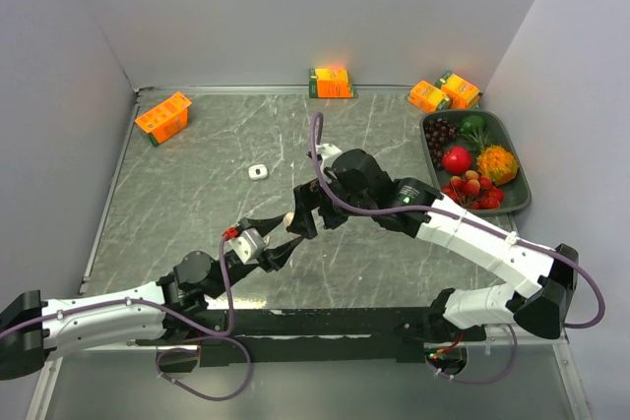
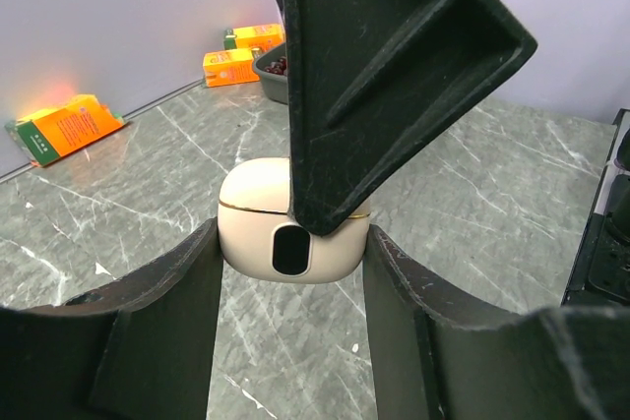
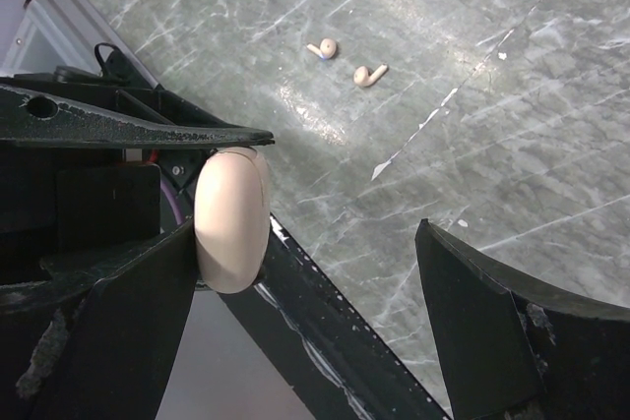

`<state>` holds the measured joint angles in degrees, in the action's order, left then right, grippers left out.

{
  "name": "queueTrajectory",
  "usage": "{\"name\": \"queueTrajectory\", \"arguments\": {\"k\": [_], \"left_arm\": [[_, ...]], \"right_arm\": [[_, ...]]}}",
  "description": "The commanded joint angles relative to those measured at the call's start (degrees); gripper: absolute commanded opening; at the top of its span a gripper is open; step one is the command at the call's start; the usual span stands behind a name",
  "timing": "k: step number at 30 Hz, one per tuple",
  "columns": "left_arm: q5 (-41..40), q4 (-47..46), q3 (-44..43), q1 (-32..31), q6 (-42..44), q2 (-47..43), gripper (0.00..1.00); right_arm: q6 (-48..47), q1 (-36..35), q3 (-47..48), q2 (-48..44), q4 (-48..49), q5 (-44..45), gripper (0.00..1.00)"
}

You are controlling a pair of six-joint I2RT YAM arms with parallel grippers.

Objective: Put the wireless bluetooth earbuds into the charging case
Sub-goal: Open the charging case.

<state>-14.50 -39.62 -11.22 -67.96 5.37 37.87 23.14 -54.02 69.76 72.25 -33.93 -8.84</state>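
A beige rounded charging case [image 2: 256,215], lid closed with a thin gold seam, is held off the table between my left gripper's [image 2: 290,235] two fingers. It also shows in the top view [image 1: 291,219] and the right wrist view [image 3: 233,218]. My right gripper [image 3: 305,233] is open wide beside the case, with one finger [image 2: 394,66] lying against its lid. Two tiny beige stemmed earbuds [image 3: 323,48] [image 3: 369,75] lie loose on the marble table beyond; they are hidden in the top view. The grippers meet at mid-table [image 1: 295,228].
A small white case [image 1: 258,172] lies on the table behind the grippers. Orange cartons stand at the back left [image 1: 163,117], back middle [image 1: 331,82] and back right [image 1: 443,93]. A dark tray [image 1: 522,176] of fruit sits at the right. A black bar [image 1: 335,322] runs along the near edge.
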Motion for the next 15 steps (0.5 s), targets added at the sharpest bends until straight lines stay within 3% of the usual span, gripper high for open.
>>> {"name": "queueTrajectory", "arguments": {"k": [1,15], "left_arm": [[-0.97,-1.17,0.06,-0.50,0.70,-0.95,0.01],[-1.76,-1.34,0.33,-0.59,0.70,-1.57,0.01]], "right_arm": [[0.51,1.37,1.87,-2.55,0.45,1.19,0.95],[0.33,2.69,1.35,-3.17,-0.08,1.81,0.95]]}}
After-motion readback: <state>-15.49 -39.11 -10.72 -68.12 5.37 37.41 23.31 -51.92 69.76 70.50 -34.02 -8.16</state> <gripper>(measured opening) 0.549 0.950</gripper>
